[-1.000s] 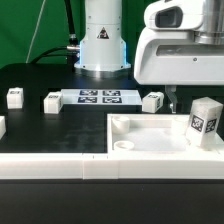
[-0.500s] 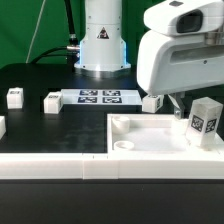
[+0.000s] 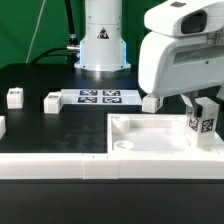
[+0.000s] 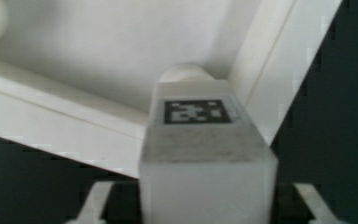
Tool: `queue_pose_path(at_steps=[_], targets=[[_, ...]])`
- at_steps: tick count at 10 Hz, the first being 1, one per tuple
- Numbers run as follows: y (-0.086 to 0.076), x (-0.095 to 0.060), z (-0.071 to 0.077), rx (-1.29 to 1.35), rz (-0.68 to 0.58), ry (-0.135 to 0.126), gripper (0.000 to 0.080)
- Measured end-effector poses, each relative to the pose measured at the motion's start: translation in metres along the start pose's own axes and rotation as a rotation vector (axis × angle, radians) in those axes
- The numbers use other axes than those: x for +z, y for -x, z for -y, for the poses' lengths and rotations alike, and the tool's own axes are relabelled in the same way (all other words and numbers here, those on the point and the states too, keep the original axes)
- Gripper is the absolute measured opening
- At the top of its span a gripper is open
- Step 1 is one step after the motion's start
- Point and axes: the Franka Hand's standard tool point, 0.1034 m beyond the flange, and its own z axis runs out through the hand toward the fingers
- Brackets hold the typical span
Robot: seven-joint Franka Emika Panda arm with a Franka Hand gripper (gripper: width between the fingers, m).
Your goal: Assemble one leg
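Note:
A leg (image 3: 205, 119), a white oblong block with a marker tag, stands upright on the right part of the large white panel (image 3: 150, 135). My gripper (image 3: 199, 104) hangs right over it and hides part of its top in the exterior view. In the wrist view the leg (image 4: 202, 135) fills the middle with its tag facing the camera. My gripper (image 4: 197, 206) is closing, with a finger on each side of the leg and a dark pad between each finger and the block. The panel's raised rim (image 4: 78, 95) runs behind the leg.
Four more legs lie on the black table: three at the exterior view's left (image 3: 15, 97) (image 3: 52, 101) and one by the panel's far edge (image 3: 151, 102). The marker board (image 3: 98, 97) lies before the robot base (image 3: 103, 40). A white rail (image 3: 60, 165) runs along the front.
My gripper has turned over the upright leg and begun to close. The leg has turned a little where it stands.

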Motion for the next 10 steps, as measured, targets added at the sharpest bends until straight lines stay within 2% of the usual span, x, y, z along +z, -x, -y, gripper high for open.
queue_pose_path(at_steps=[2,5,10], targets=[[-0.0001,0.0001,-0.0009,0.041,-0.002,0.001,0.0291],[0.0004,0.0006,-0.0027,0.419,-0.002,-0.003,0.0291],[0.0024,0.0012,-0.0076,0.976,0.000,0.005,0.0291]])
